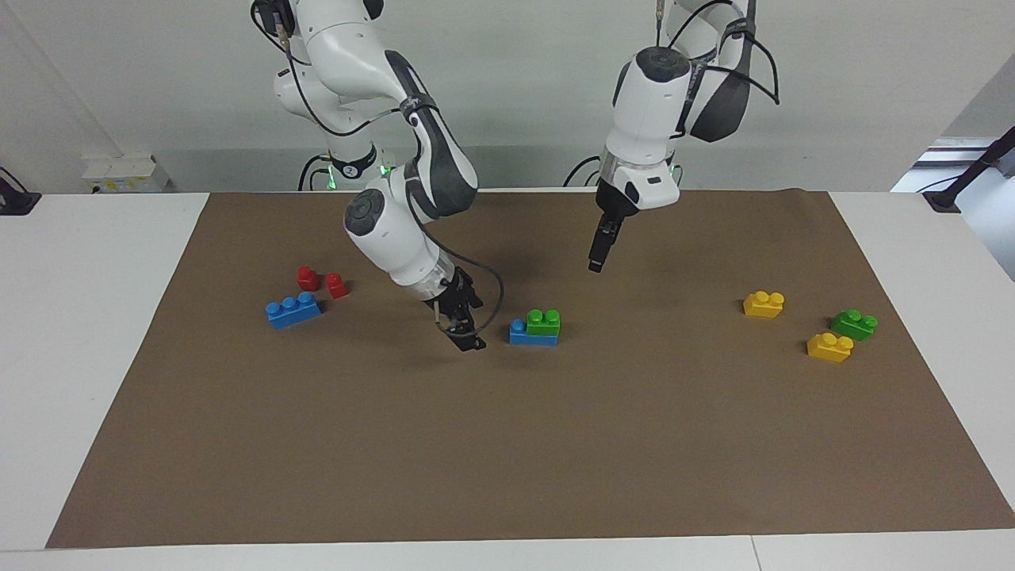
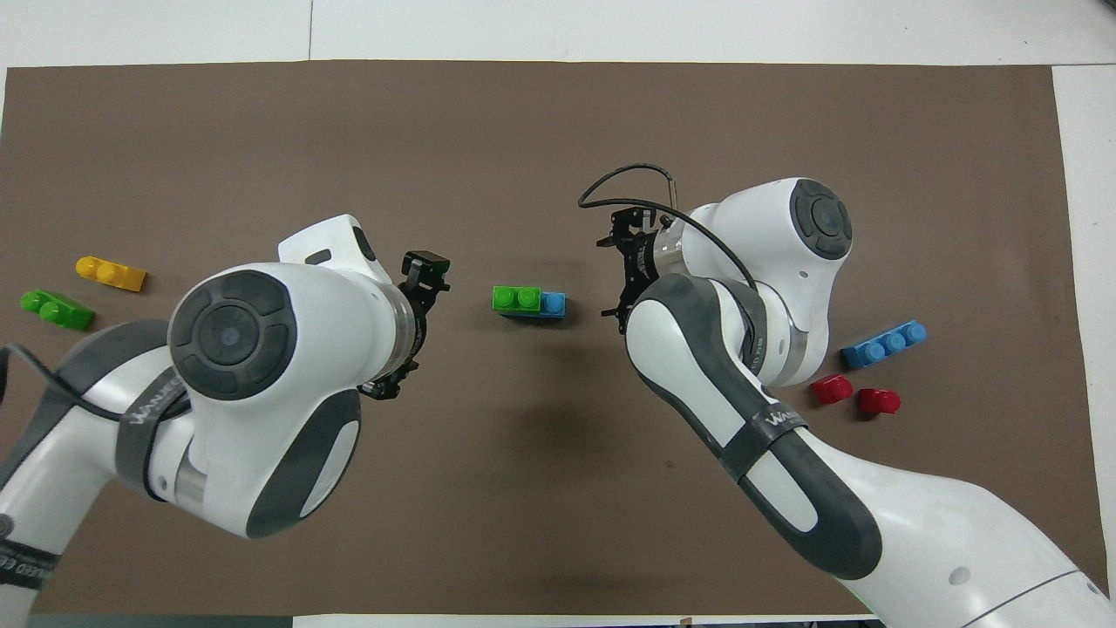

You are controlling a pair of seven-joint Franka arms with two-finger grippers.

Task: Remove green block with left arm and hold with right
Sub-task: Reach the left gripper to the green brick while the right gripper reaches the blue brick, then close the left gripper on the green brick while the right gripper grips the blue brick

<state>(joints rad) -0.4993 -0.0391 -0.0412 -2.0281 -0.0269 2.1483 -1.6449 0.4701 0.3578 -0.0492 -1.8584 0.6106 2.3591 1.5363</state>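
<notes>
A green block (image 1: 544, 321) (image 2: 516, 298) sits stacked on a short blue brick (image 1: 527, 337) (image 2: 553, 303) in the middle of the brown mat. My right gripper (image 1: 468, 339) is low over the mat beside this stack, toward the right arm's end, a short gap away and not touching it. My left gripper (image 1: 599, 255) (image 2: 427, 266) hangs raised above the mat beside the stack, toward the left arm's end, holding nothing. A second green block (image 1: 854, 323) (image 2: 57, 309) lies toward the left arm's end of the mat.
Two yellow bricks (image 1: 764, 304) (image 1: 829, 347) lie by the second green block; the overhead view shows only one (image 2: 111, 273). A longer blue brick (image 1: 293, 310) (image 2: 885, 343) and two red pieces (image 1: 308, 277) (image 1: 336, 285) lie toward the right arm's end.
</notes>
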